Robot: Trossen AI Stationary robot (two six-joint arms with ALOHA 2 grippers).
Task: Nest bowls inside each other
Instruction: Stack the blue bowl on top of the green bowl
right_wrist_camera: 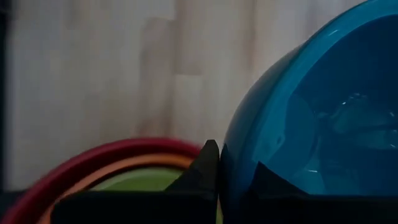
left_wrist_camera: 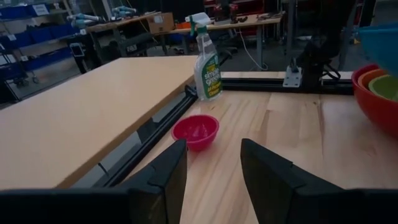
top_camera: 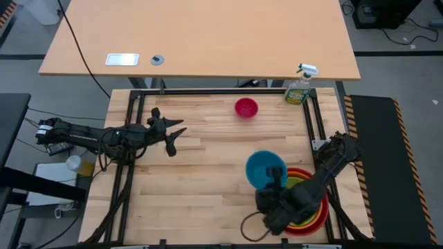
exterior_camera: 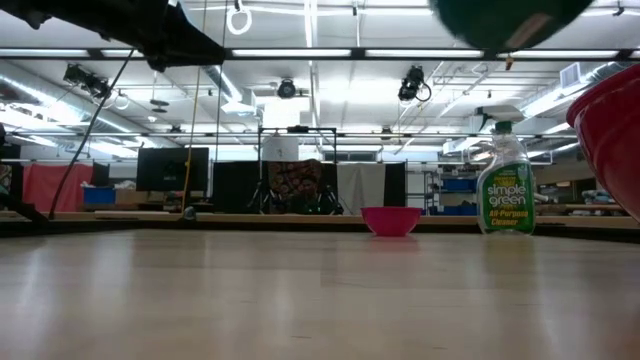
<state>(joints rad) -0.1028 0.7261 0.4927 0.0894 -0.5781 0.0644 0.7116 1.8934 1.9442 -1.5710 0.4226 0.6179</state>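
Note:
A blue bowl hangs in the air just left of a stack of bowls, with my right gripper shut on its rim. The stack is a red bowl holding an orange bowl and a lime green one, and it rests on the table at the near right. A small magenta pink bowl sits upright on its base farther back. My left gripper hovers open over the table's left half, pointing toward the pink bowl. My right gripper pinches the blue bowl's rim on its near side, one finger outside the wall and one inside the bowl. The fingers slant down from the near side. The bowl is lifted clear of the table, its opening facing mostly up.
A green spray bottle with a white trigger stands at the table's far right corner. A second, lighter table adjoins the far edge. Bare wood lies between the pink bowl and the stack.

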